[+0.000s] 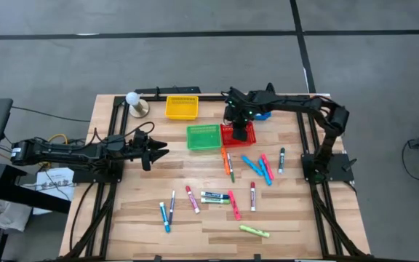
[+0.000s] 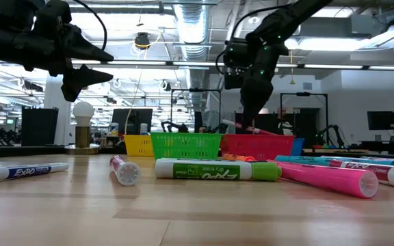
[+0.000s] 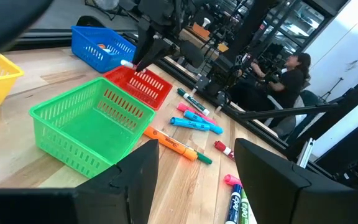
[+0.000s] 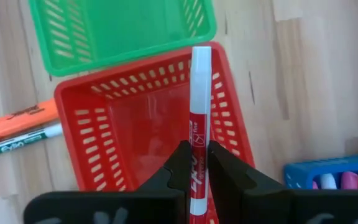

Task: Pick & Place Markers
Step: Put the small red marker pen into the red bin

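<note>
I count four mesh baskets: yellow basket (image 1: 182, 108), green basket (image 1: 203, 137), red basket (image 4: 160, 134) and blue basket (image 3: 101, 46), with about fifteen markers (image 1: 228, 196) loose on the table (image 1: 122, 218). My right claw (image 4: 196, 163) is clenched on a red marker (image 4: 199, 112), white-barrelled with a red label, held just above the red basket. My left claw (image 3: 194, 180) hangs released near the table's left edge, well apart, with bare wood ahead.
</note>
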